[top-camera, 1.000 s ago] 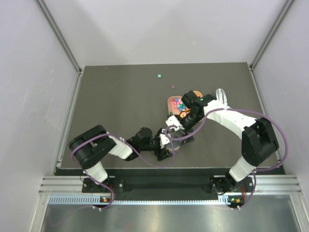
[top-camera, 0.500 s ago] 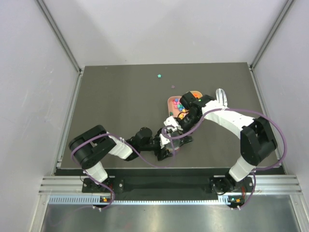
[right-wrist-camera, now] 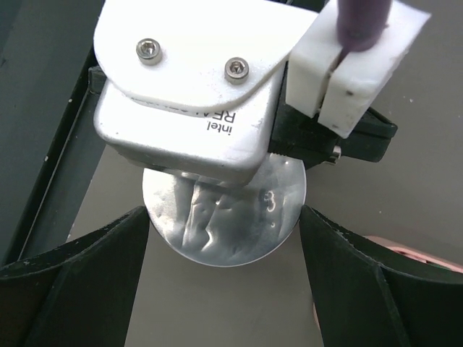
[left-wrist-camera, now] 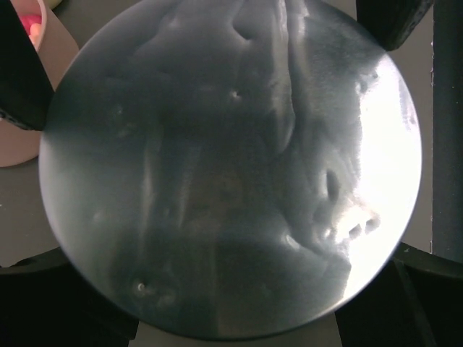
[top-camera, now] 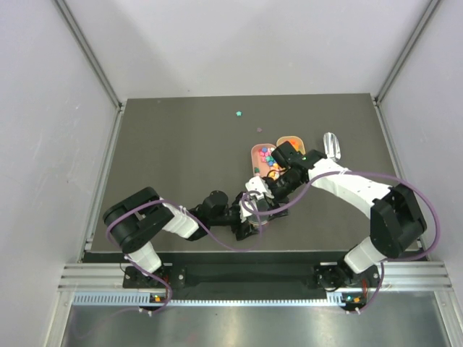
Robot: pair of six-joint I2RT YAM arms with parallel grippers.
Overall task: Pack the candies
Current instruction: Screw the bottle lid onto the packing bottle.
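The candies (top-camera: 266, 155) lie in a pink tray (top-camera: 255, 153) behind both grippers; the left wrist view catches the tray (left-wrist-camera: 29, 123) at its left edge. A round tin with a dented silver top (left-wrist-camera: 231, 166) fills the left wrist view. My left gripper (left-wrist-camera: 235, 296) is shut around the tin from below. My right gripper (right-wrist-camera: 224, 217) reaches over it, fingers (right-wrist-camera: 108, 253) open at opposite sides of the silver top (right-wrist-camera: 217, 231). From above, the two grippers (top-camera: 255, 215) (top-camera: 263, 198) meet and mostly hide the tin.
An orange tray (top-camera: 291, 140) stands right of the pink one, and a metal scoop (top-camera: 331, 143) lies further right. Two stray candies, green (top-camera: 238, 113) and purple (top-camera: 259, 130), rest on the dark table (top-camera: 173, 159) behind the trays.
My right gripper has slid toward the near left, uncovering the orange tray, and its jaws have narrowed slightly over the tin's top. The left arm has stayed put.
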